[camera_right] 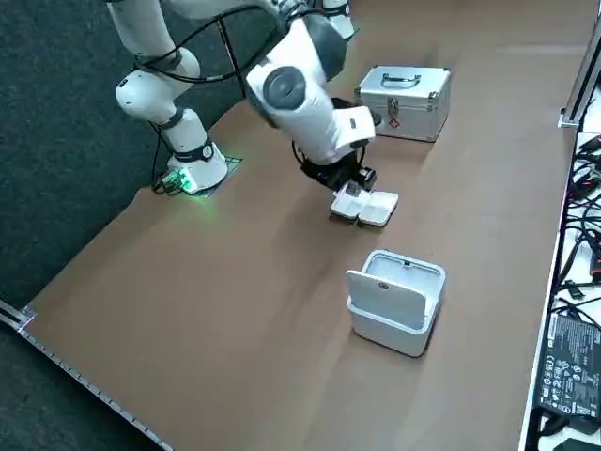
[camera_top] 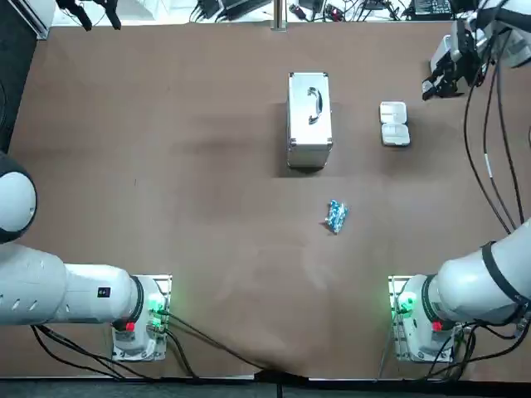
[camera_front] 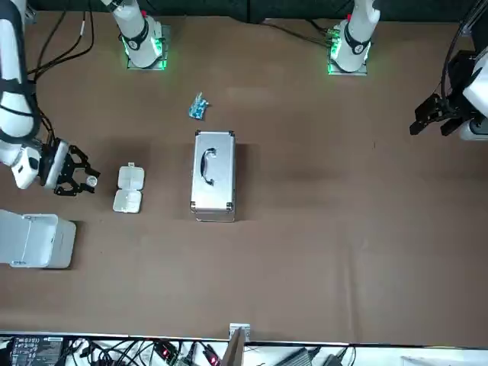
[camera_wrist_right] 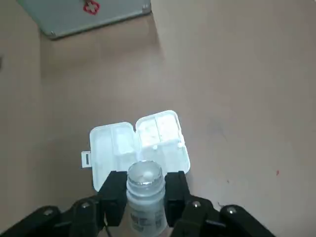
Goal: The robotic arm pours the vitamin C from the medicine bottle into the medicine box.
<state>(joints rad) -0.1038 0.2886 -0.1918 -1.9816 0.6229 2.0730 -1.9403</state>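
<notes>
Pouring is over: the right gripper (camera_wrist_right: 144, 191), clamped on the medicine bottle (camera_wrist_right: 144, 207), hangs near the open medicine box (camera_wrist_right: 148, 140); next, draw the bottle back away from the box

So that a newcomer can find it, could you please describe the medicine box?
Find the silver case mid-table. On its right-arm side lies the medicine box, near the right gripper clutching the bottle. It is small, white, flat and hinged open.
</notes>
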